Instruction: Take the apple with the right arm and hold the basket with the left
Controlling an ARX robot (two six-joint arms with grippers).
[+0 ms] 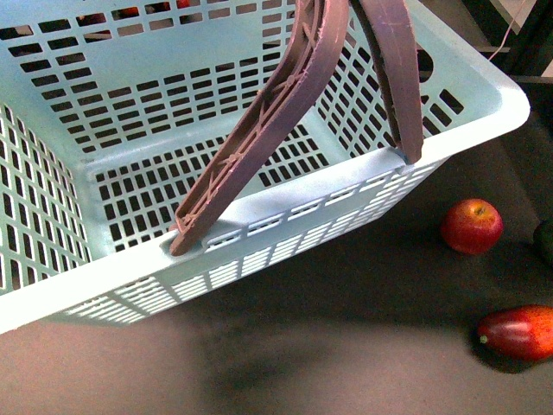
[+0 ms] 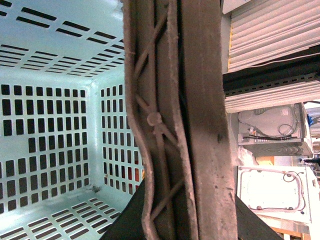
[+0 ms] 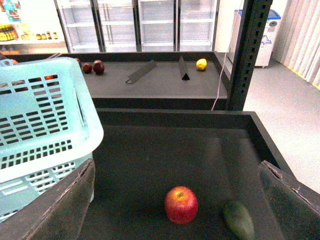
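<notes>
Front view: one basket (image 1: 328,194) fills the upper left, its two handles (image 1: 285,95) swung up together. Off its right corner one apple (image 1: 471,226) sits on the dark worktop (image 1: 346,337), with one green fruit (image 1: 544,242) at the right edge, one long red fruit (image 1: 518,333) lower right, and bare room along the bottom. Left wrist view: the left gripper (image 2: 187,220) is clamped on both handles (image 2: 200,100), with the basket's (image 2: 95,115) inside at left. Right wrist view: the right gripper (image 3: 176,170) gapes wide and holds nothing, the apple (image 3: 181,204) low centre between its fingers (image 3: 60,205), the green fruit (image 3: 239,219) just right, the basket's rim (image 3: 89,115) at left and open worktop (image 3: 165,150) between.
</notes>
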